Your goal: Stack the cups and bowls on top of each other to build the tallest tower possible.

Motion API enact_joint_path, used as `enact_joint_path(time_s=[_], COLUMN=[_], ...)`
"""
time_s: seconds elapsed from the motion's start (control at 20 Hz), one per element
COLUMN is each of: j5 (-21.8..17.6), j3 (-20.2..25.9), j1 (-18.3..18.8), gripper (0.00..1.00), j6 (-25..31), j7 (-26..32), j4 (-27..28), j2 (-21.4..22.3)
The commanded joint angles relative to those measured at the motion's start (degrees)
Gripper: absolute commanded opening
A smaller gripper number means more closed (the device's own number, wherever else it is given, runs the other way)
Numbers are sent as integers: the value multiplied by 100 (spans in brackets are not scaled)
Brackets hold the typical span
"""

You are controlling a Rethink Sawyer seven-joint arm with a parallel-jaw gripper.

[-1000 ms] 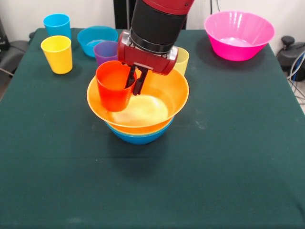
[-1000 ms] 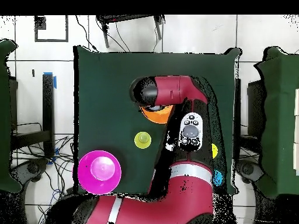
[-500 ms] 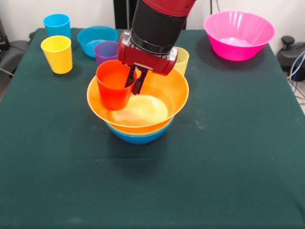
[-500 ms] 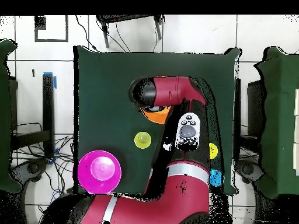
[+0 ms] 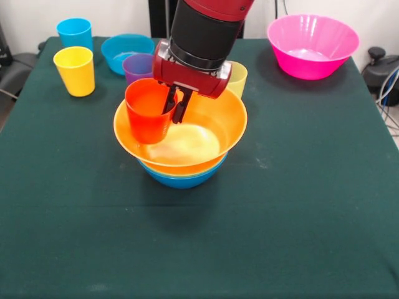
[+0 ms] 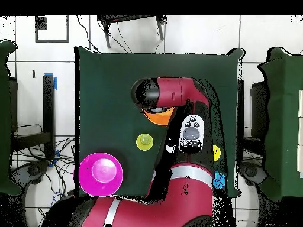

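Orange cup (image 5: 148,111) pinched at its rim by gripper (image 5: 176,106), inside large orange-yellow bowl (image 5: 212,134) nested on blue bowl (image 5: 182,177), mid-worktop. Worktop (image 5: 299,205) covered in dark green cloth. Pink bowl (image 5: 312,45) at far corner; yellow cup (image 5: 75,70) opposite. Overhead: white tiled floor (image 6: 195,35), loose cables around.

Red-and-black arm reaching down from above, tool (image 5: 176,106) pointing downward, fingers pinched close together

Glossy translucent plastic bowls (image 5: 187,134); seemingly matt cloth table (image 5: 293,205).
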State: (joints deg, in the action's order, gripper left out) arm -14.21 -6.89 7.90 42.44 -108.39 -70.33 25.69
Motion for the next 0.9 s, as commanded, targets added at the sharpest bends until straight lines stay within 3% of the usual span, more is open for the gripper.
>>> enact_joint_path(time_s=[0.05, 0.4, 0.6, 0.9], j5=[186, 410, 625, 856], j3=[262, 286, 541, 598], j1=[-54, -188, 5, -2], gripper=[0, 0, 0, 0], j6=[-150, -52, -72, 95], j7=[-819, -954, -603, -466], j4=[92, 100, -123, -114], j2=[-141, -146, 2, 30])
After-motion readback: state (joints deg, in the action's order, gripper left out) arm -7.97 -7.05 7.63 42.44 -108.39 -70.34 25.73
